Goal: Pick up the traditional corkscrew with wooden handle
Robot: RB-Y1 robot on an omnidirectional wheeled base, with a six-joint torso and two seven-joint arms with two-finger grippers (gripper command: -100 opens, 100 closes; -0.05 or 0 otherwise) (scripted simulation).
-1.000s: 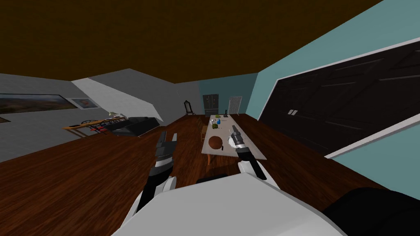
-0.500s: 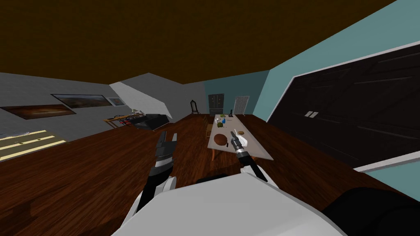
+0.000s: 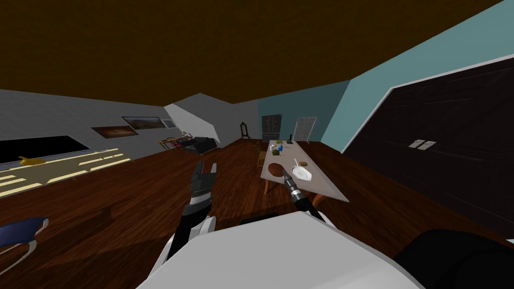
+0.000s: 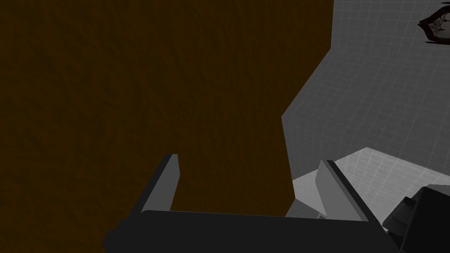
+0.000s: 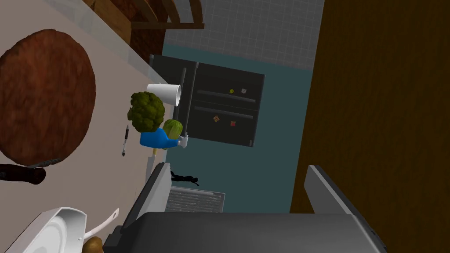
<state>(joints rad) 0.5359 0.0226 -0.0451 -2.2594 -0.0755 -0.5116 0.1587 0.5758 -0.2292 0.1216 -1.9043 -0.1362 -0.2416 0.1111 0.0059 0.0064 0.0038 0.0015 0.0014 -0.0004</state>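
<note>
Corkscrew on table, R jaws spread & empty, not at it yet.
Corkscrew (image 5: 22, 174), dark brown handle w/ thin metal screw, lies flat on the pale table (image 5: 96, 184). It sits outside the R gripper (image 5: 237, 167), well off past the finger nearer the table. Screw end meets the edge of the round brown board (image 5: 44, 94); touching or overlapping, can't tell. White dish (image 5: 57, 226) is just beside that same finger. Further ahead of the jaws: broccoli (image 5: 146, 111), white cup (image 5: 165, 93) standing upright, dark cabinet (image 5: 224, 110) behind. L gripper (image 4: 250, 159) is held away from the table, jaws spread, nothing between them.
</note>
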